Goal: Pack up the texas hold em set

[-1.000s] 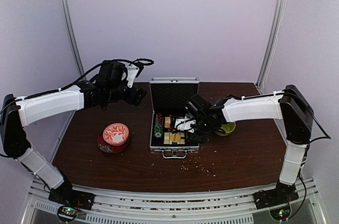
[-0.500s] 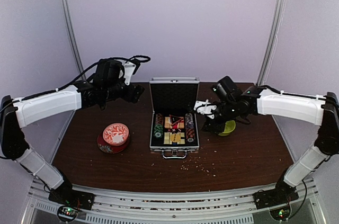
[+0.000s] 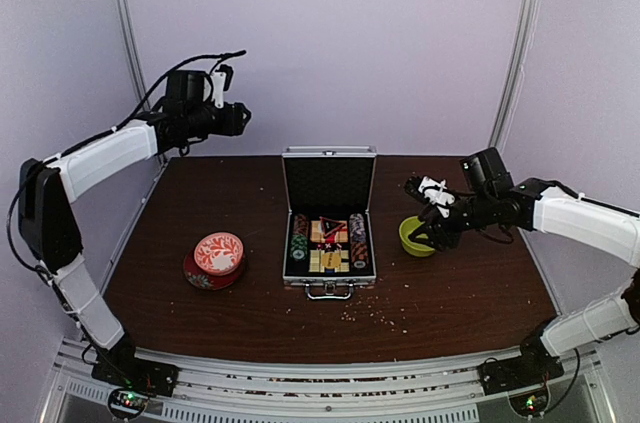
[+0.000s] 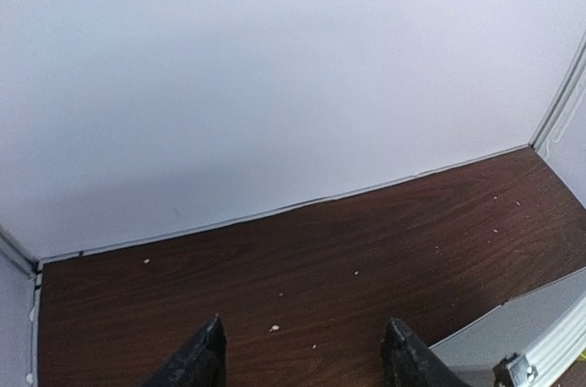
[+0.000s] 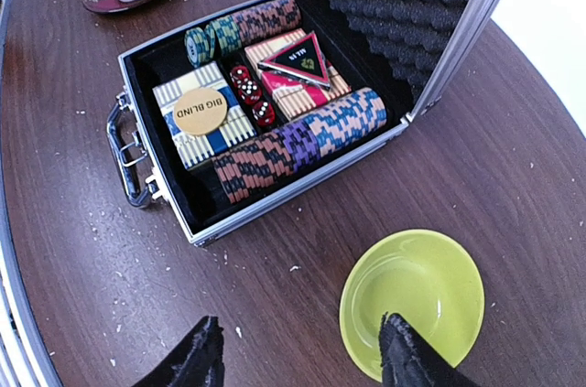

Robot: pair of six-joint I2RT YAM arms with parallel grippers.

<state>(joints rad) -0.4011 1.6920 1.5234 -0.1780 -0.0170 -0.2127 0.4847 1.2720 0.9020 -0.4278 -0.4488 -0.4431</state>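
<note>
Both sets of jaws stand apart and hold nothing: the left gripper is raised near the back wall, the right gripper hangs above the lime-green bowl. The square silver aluminium case sits open mid-tabletop, holding striped poker chips, card decks, red dice and buttons.

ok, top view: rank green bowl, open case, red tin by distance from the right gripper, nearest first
1. green bowl, directly under the right gripper, on the table's right side
2. open case, at the centre, to the gripper's left
3. red tin, on the far left side of the table
</note>
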